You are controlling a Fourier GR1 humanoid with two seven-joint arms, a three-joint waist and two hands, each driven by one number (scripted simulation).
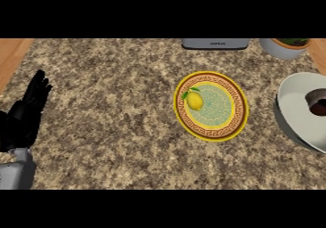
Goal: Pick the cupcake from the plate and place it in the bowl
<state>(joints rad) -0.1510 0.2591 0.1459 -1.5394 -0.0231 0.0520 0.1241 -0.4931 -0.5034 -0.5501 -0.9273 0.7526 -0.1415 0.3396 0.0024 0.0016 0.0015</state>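
Note:
A yellow plate with a brown patterned rim lies right of the counter's middle. A yellow lemon with a green leaf sits on its left part. At the right edge stands a large white bowl, and a dark brown cupcake rests inside it. My left hand stays at the far left edge, fingers straight and pointing up, holding nothing. My right hand shows nowhere in the head view.
A grey appliance sits at the counter's back edge. A white pot with a green plant stands at the back right. Wooden floor borders the speckled stone counter at both top corners.

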